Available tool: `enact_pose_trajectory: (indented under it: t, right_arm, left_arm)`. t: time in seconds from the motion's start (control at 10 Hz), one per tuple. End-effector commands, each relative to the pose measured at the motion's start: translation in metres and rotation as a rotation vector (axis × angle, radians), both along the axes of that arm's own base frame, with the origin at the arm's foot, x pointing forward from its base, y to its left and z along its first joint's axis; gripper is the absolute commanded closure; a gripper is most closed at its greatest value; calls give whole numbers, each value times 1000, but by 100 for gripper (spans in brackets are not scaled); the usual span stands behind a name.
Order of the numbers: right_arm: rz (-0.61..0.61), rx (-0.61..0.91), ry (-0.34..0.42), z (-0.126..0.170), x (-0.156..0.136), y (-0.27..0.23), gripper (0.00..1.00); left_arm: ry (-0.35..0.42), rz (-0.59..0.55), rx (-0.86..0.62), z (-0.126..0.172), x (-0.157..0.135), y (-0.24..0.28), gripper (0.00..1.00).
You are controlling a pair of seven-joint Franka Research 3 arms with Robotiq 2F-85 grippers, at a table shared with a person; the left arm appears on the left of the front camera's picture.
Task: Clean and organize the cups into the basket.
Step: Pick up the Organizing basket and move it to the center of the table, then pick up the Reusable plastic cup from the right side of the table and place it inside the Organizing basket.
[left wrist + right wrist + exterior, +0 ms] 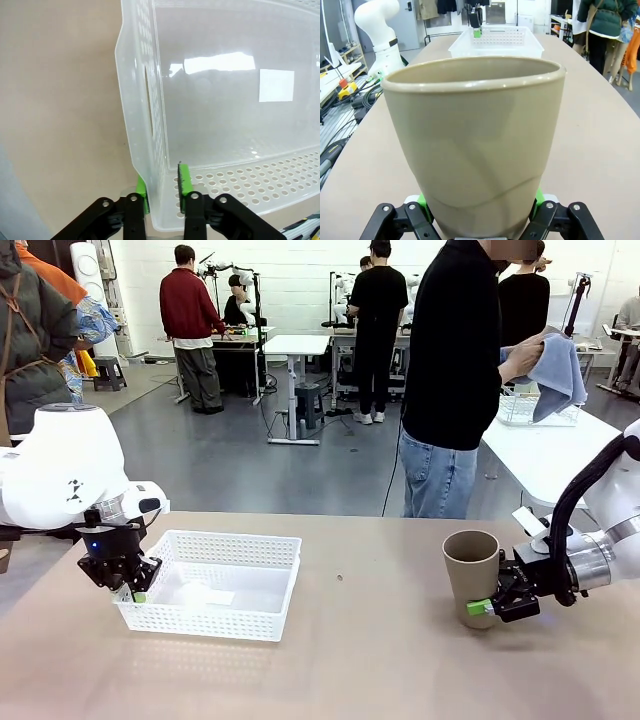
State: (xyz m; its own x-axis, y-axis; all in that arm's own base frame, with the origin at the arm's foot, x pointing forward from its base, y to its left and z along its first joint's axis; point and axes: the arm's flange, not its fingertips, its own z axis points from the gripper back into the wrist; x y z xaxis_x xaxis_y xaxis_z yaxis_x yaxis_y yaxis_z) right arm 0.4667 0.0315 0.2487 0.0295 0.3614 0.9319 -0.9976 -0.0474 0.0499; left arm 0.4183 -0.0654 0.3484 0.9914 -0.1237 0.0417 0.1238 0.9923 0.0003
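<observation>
**Cup Transfer to Basket: Grip and Placement**

The taupe cup [475,145] is held upright at the right side of the table [380,670], well apart from the basket. It is clamped low, just above its base, by the right gripper [480,202], whose green pads are pressed against opposite sides. The mouth faces up and nothing is seen inside.

Because the hold is low on a tall tapered body, the cup is judged to be top-heavy. It should be lifted clear of the table before any sideways travel, kept vertical and carried slowly. The basket's near rim is to be cleared with margin. Release is advised only once the base rests on the basket floor.

Farther left, the white lattice basket [235,540] is gripped at its left end by the left gripper [162,184]. The fingers are drawn narrow, with one pad outside and one inside the end wall, beside the cut-out handle. The basket is thereby steadied. Placement toward the end away from that gripper is recommended, so that collision is avoided and room is left for further cups. The basket is empty; only a pale rectangular patch [215,597] is seen on its floor.

Beyond the table, a blue-grey cloth [557,375] is held by a person [455,360]. What it wraps cannot be told. A wire basket [520,412] stands on the far white table [550,460].
</observation>
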Motion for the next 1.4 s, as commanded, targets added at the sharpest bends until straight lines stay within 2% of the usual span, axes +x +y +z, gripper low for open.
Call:
enact_pose_trajectory:
  t: [0.0, 0.1, 0.3, 0.4, 0.5, 0.6, 0.7, 0.8, 0.9, 1.1, 1.3]
  right_arm:
    - [-2, 19, 6, -2, 8, 0, 79]
    - [-1, 21, 7, -2, 8, 0, 100]
    - [-1, 39, 6, 0, 8, -4, 100]
    - [-1, 49, 4, 2, 8, -6, 79]
    - [-2, 52, 4, 2, 7, -8, 79]
    - [-5, 55, 4, 3, 8, -9, 100]
    - [-38, 55, 10, 6, 6, -10, 79]
    - [-37, 68, 37, 16, -3, -12, 79]
    - [-52, 93, 26, 37, -18, -15, 79]
    - [-75, 158, -38, 88, -56, -25, 79]
    - [-175, 228, -68, 140, -86, -42, 79]
  left_arm:
    - [6, 9, 30, 0, 1, 3, 100]
    - [9, 10, 30, 0, 1, 3, 100]
    - [13, 15, 38, 0, 1, 4, 100]
    - [16, 15, 44, 0, 1, 4, 100]
    - [16, 15, 46, -1, 1, 4, 100]
    - [15, 18, 49, 0, 1, 4, 100]
    - [-13, 26, 28, -1, 0, 3, 100]
    - [-5, 64, 8, -2, 0, -3, 100]
    - [15, 69, -33, 0, -1, -11, 100]
    - [9, 79, -51, 1, -1, -38, 100]
    - [-9, 105, -71, 7, 1, -73, 100]
